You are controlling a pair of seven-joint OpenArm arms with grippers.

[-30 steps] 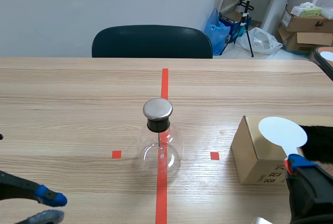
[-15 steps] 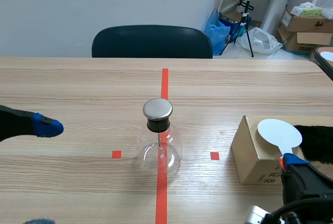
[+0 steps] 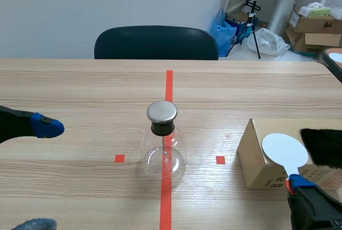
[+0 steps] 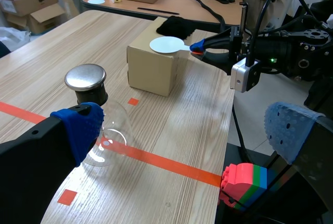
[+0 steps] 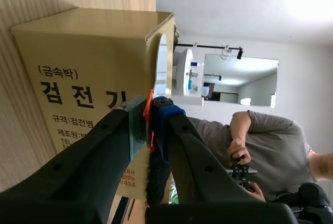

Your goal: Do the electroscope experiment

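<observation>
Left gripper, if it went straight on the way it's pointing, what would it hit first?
Probably the glass flask: its bulb sits just ahead of one finger of the open left gripper. The gap between the fingers faces bare table, with the cardboard box farther on.

The brown cardboard box point(image 5: 78, 41) carries black Korean print on its side in the right wrist view. The top line, in brackets, reads "(금속박)". Under it, in large bold letters, stands "검전", followed by a third letter partly hidden behind a finger of the right gripper point(image 5: 151, 110). Smaller lines below begin "규격:", "제조원:" and "TEL"; the rest of each is covered or too small to read. In the scene view the same box point(image 3: 256, 155) shows dark print low on its front, too small to make out.
</observation>
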